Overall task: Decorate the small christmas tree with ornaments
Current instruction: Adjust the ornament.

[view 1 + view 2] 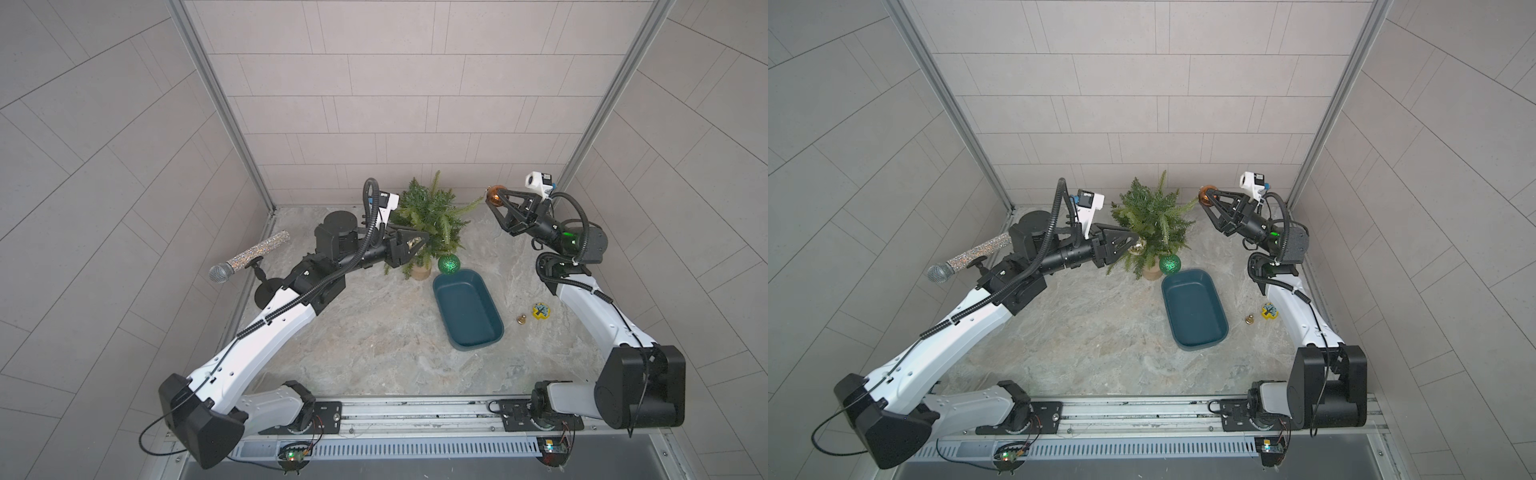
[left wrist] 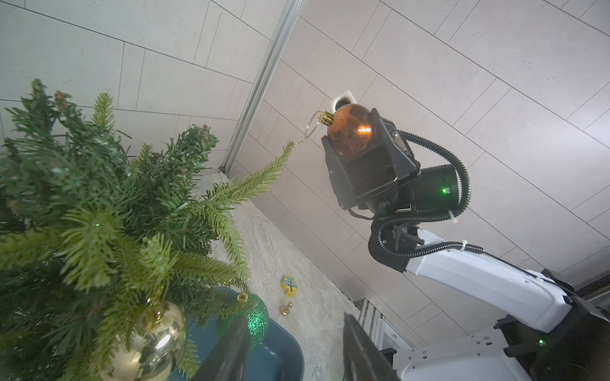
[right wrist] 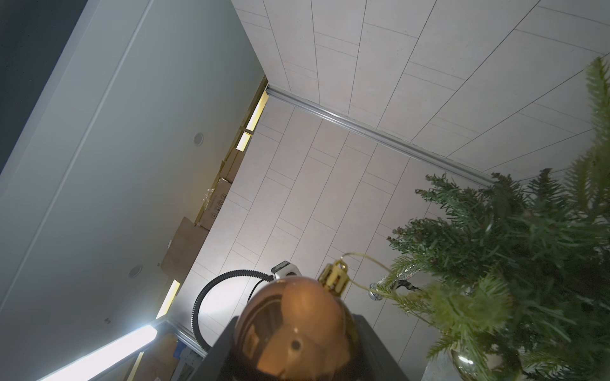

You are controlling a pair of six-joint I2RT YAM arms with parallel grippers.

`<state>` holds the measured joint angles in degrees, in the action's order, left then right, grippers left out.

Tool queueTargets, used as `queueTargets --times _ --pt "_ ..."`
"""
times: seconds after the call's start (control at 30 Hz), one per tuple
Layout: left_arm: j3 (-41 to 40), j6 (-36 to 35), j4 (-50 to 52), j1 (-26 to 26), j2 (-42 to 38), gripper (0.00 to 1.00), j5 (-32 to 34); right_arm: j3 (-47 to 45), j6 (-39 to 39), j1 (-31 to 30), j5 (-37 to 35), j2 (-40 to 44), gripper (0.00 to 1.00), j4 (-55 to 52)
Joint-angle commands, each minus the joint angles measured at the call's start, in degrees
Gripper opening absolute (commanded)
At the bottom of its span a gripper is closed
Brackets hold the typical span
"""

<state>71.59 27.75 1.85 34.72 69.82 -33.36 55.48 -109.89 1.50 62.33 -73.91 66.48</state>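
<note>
Surroundings, taken from the small christmas tree (image 1: 432, 216) (image 1: 1154, 216): a teal tray (image 1: 469, 316) (image 1: 1194, 311) lies on the table (image 1: 374, 340) just in front of the tree's tan base. Past the tray, toward the right arm, a tiny brass bell (image 1: 521, 319) (image 2: 286, 308) and a flat yellow piece (image 1: 541, 311) (image 2: 289, 285) sit close together. Well off on the left arm's side stands a glittery microphone (image 1: 249, 257) on a black stand.

Obstructions: the left gripper (image 1: 424, 241) (image 2: 295, 330) is pushed up against the tree's lower branches, its jaws apart and holding nothing. In both top views its fingers partly cover the gold ornament (image 2: 155, 336) (image 1: 1136, 248).

The right gripper (image 1: 498, 196) is raised beside the tree's upper part and is clamped on the copper ornament (image 2: 350, 128) (image 3: 293, 330). The ornament's gold cap faces the tree. Its thin loop reaches the tip of a long pale branch. Whether the loop is over that tip I cannot tell.

The tree stands upright, with dark drooping needles and paler shoots. The gold ornament, mirror-bright, hangs low among the branches. The green ornament (image 1: 449, 264) (image 2: 257, 316), glittery, is at the tree's foot between base and tray, its cap under a branch tip.
</note>
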Motion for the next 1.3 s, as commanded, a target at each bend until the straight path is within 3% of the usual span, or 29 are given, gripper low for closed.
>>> queueTargets --times 0.0,0.1,0.13,0.17,0.23,0.3,0.57,0.8,0.97,1.27 --pt "2.81 2.98 -2.30 -0.44 0.79 0.49 -1.88 -0.90 7.09 -0.68 1.71 5.92 0.47 -6.73" --pt "3.66 3.63 -1.26 -0.44 1.26 0.49 -1.38 -0.04 31.03 -1.64 2.63 13.12 0.47 -36.04" --pt "4.07 3.63 -0.34 -0.44 1.45 0.49 -1.22 1.99 44.27 -2.03 1.27 15.71 0.47 -52.79" --pt "4.38 3.80 0.28 -0.44 1.70 0.49 -1.35 5.36 59.38 -2.54 -1.91 17.80 0.47 -70.82" --pt "4.74 4.71 1.04 -0.44 2.14 0.49 -1.82 11.19 80.92 -5.21 -11.31 20.49 0.48 -95.85" --pt "4.90 5.82 0.62 -0.44 2.59 0.49 -3.05 12.89 91.60 -9.14 -22.54 23.65 0.49 -105.78" --pt "6.16 11.64 -2.55 -0.44 5.03 0.49 -10.28 -1.40 104.39 -20.21 -45.18 40.41 0.49 -97.27" --pt "5.73 16.79 -3.64 -0.08 7.39 0.49 -17.26 -7.25 114.75 -31.55 -46.89 46.08 0.49 -93.13" --pt "2.94 18.40 -4.24 0.57 7.15 0.49 -20.30 -3.18 120.28 -38.54 -50.38 40.51 0.49 -98.49" --pt "-5.42 19.89 -4.45 1.12 2.94 0.49 -23.56 -2.33 135.81 -60.83 -68.55 35.71 0.51 -96.84"
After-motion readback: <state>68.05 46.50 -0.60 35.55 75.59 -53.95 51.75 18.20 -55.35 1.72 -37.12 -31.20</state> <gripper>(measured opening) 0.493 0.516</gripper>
